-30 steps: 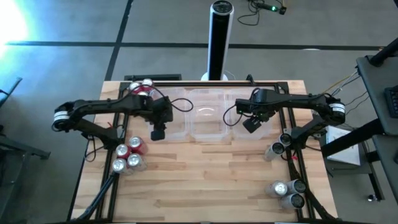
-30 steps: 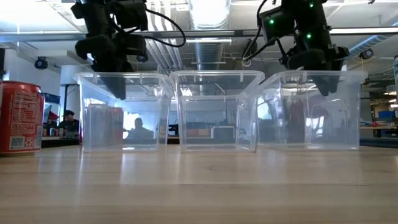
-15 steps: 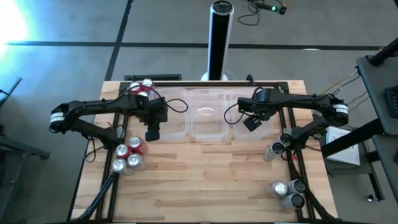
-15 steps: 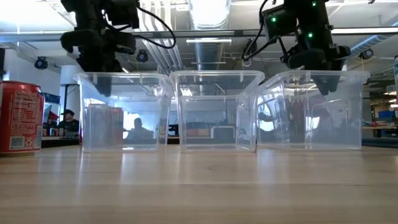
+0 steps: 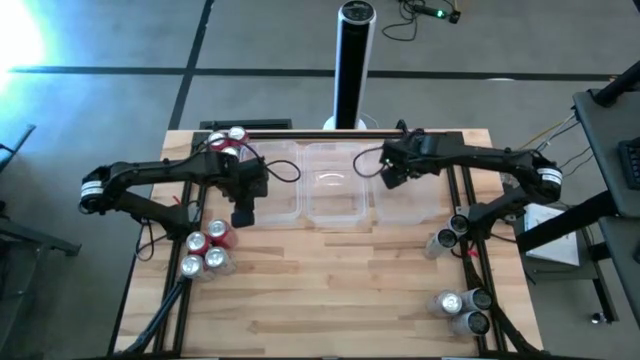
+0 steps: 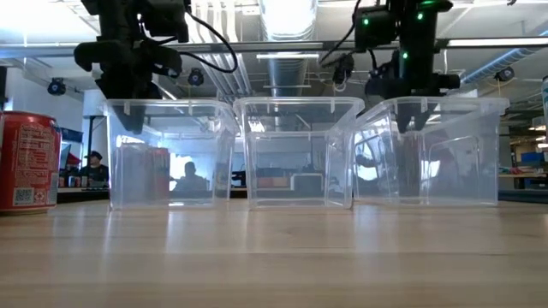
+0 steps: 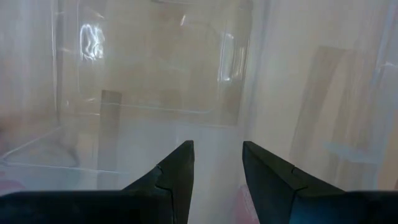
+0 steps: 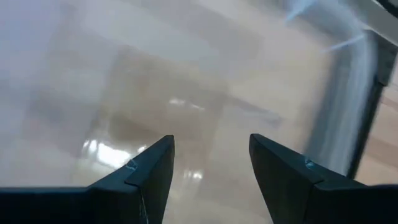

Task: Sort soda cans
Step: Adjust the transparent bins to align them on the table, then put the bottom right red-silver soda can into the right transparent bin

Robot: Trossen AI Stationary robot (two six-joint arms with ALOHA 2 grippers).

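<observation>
Sorting soda cans: both arms over the tubs.
Left gripper [image 5: 243,214], open and empty (nearer arm), hovers just beyond upright red cans [image 5: 205,250]; right gripper [image 5: 388,177] open, empty.

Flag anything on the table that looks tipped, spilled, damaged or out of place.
Nothing stands out. The three clear plastic tubs sit level in a row, apparently empty. Red-bodied soda cans and silver and black cans stand upright in clusters, and both open grippers hold nothing.
</observation>
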